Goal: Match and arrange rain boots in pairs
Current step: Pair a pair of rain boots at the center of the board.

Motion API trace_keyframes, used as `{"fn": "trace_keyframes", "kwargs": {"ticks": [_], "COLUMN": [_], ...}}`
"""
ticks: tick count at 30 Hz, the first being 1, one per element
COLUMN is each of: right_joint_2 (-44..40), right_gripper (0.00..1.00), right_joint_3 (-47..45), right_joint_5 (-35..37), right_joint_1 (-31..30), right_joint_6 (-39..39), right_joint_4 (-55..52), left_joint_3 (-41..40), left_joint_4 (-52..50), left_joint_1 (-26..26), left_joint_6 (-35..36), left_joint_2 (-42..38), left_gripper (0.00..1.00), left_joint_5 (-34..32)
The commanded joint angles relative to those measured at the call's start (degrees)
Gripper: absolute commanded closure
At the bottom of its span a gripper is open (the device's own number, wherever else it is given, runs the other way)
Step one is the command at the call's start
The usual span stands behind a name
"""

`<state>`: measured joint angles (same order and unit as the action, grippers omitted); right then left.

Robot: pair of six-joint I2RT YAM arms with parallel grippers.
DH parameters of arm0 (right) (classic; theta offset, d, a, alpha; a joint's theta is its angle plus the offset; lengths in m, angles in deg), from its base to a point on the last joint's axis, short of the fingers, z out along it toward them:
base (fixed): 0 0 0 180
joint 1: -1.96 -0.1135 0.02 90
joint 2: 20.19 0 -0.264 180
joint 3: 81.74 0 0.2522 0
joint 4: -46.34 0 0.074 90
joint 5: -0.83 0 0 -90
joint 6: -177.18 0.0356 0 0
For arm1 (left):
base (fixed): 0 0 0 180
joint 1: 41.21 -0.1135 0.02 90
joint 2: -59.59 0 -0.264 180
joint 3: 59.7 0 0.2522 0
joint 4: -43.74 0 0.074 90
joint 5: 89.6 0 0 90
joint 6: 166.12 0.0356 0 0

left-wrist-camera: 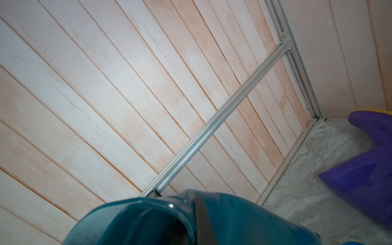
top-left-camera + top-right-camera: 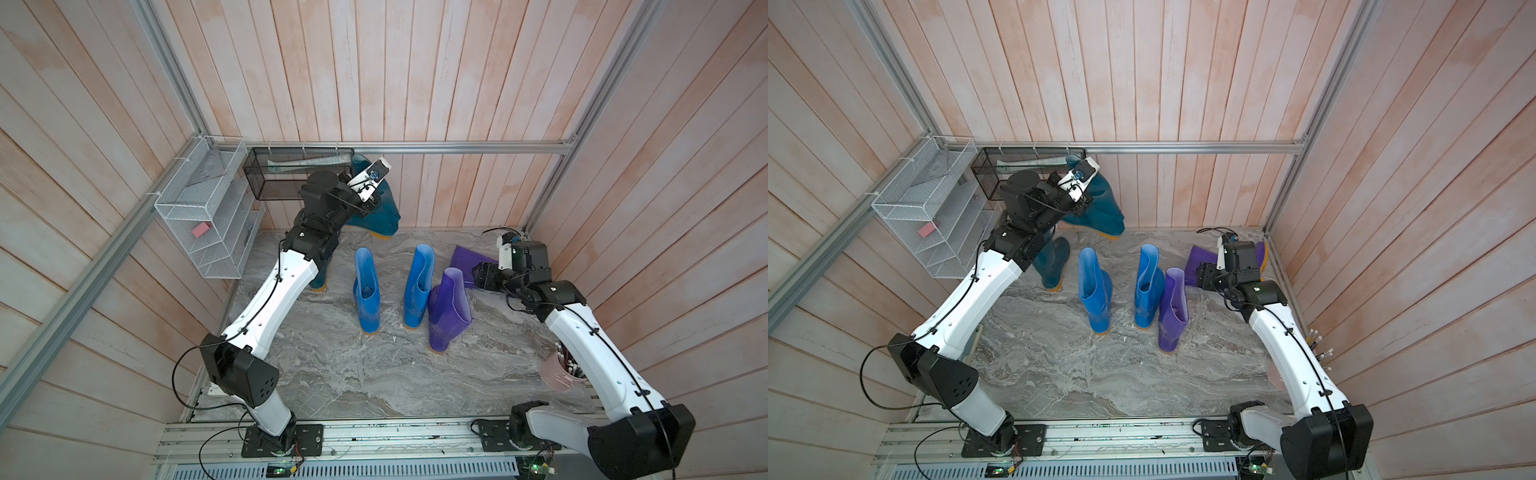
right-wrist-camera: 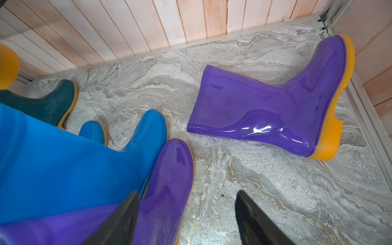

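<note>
As the left gripper (image 2: 371, 202) clamps the rim of a tilted teal boot (image 2: 386, 212) near the back wall in a top view, we judge pairing underway: set it beside its standing mate (image 2: 1054, 262). Left wrist: glossy rubber cuff. Right wrist: right gripper (image 3: 186, 193) apart over the marbled counter (image 3: 275, 191); purple boot (image 3: 265, 110) lies sideways.

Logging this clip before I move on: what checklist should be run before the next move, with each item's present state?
1. Grip: left gripper shut on the lifted teal boot: ok.
2. Clearance from the black mesh basket: cannot tell.
3. Mate: standing teal boot upright: ok.
4. Both blue boots upright, side by side: ok.
5. Purple pair: not ok; lying purple boot is on its side, apart from the standing purple boot.
6. Free arm: right gripper open, empty: ok.
</note>
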<state>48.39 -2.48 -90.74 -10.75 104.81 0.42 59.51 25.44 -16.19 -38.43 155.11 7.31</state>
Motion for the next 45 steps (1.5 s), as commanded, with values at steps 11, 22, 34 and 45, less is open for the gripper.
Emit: {"fn": "trace_keyframes", "kwargs": {"ticks": [11, 22, 34, 45], "right_joint_2": [-1.26, -2.16, -2.31, -1.78], "right_gripper": [0.27, 0.27, 0.27, 0.27], "right_joint_3": [-0.89, -1.59, -2.13, -2.09], "right_joint_5": [0.94, 1.18, 1.56, 0.69], "right_joint_1": [-0.34, -0.3, -0.29, -0.3], "right_joint_6": [-0.14, 0.02, -0.28, 0.3], "right_joint_4": [-1.05, -1.5, -1.59, -1.32], "left_joint_3": [2.39, 0.65, 0.99, 0.64], "left_joint_4": [3.22, -3.77, -11.88, -20.6], "left_joint_1": [-0.59, -1.88, -5.38, -8.62], "left_joint_6": [0.82, -5.44, -10.75, -10.89], "left_joint_2": [-0.09, 3.98, 6.42, 7.57], "left_gripper": [1.0, 1.0, 1.0, 1.0], "left_joint_5": [1.17, 3.27, -0.83, -7.41]}}
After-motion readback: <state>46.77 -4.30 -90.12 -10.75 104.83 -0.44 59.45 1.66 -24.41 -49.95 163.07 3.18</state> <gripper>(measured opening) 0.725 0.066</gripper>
